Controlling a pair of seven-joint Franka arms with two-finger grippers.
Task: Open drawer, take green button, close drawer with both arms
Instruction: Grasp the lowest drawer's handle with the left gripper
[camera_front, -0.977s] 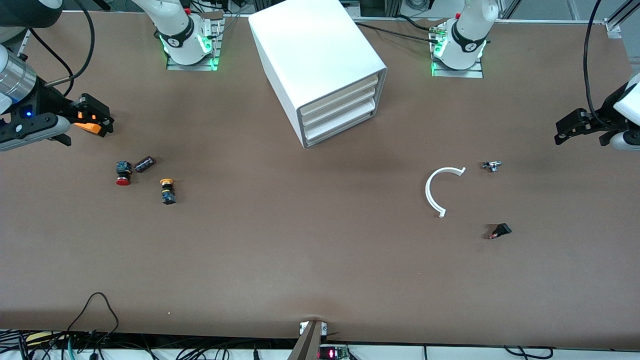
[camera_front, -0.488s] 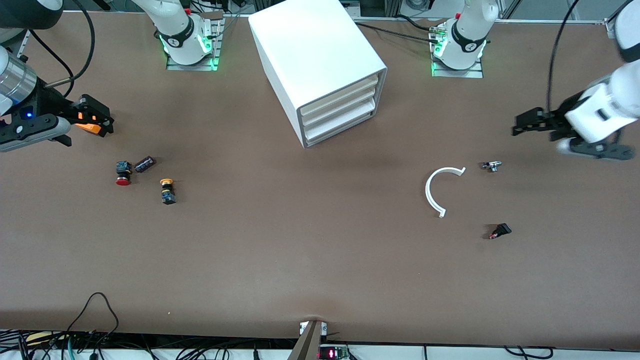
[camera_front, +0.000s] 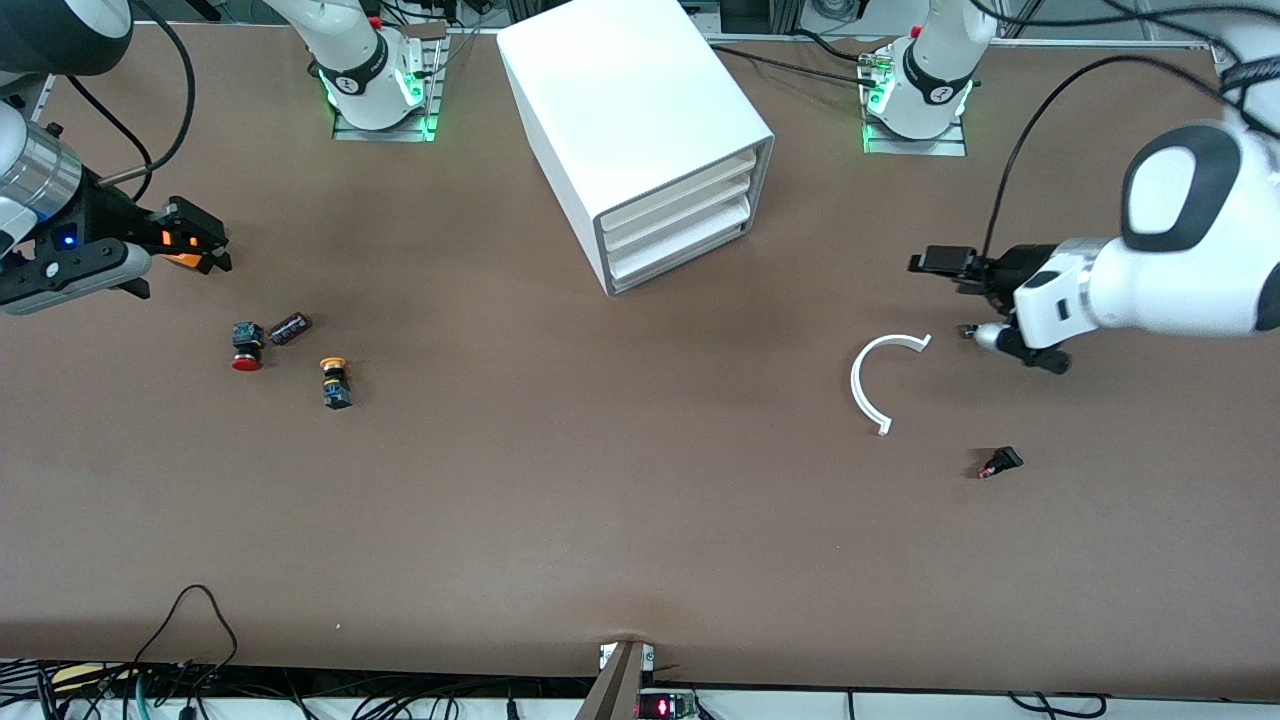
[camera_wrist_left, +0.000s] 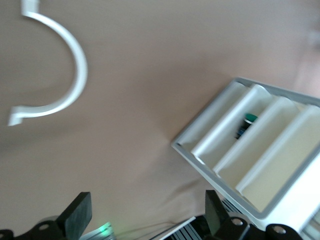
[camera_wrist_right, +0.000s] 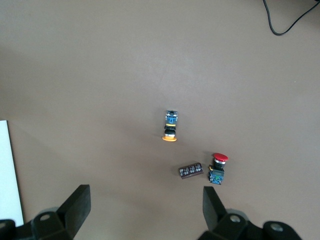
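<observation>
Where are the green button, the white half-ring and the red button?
green button (camera_wrist_left: 248, 120), left wrist view, on its green cap
white half-ring (camera_front: 860, 385), front view, on the middle of its arc
red button (camera_front: 246, 362), front view, on its red cap

One white cabinet (camera_front: 640, 120) stands on the table, with three drawer trays (camera_front: 680, 228) in its open front. Three push buttons show: one green-capped (camera_wrist_left: 248, 120) inside a tray, one red-capped (camera_front: 245, 347) and one yellow-capped (camera_front: 335, 380). There is one dark cylinder (camera_front: 290, 326), one white curved strip (camera_front: 868, 385), one small black part (camera_front: 1000, 462). Two arms, two grippers.
</observation>
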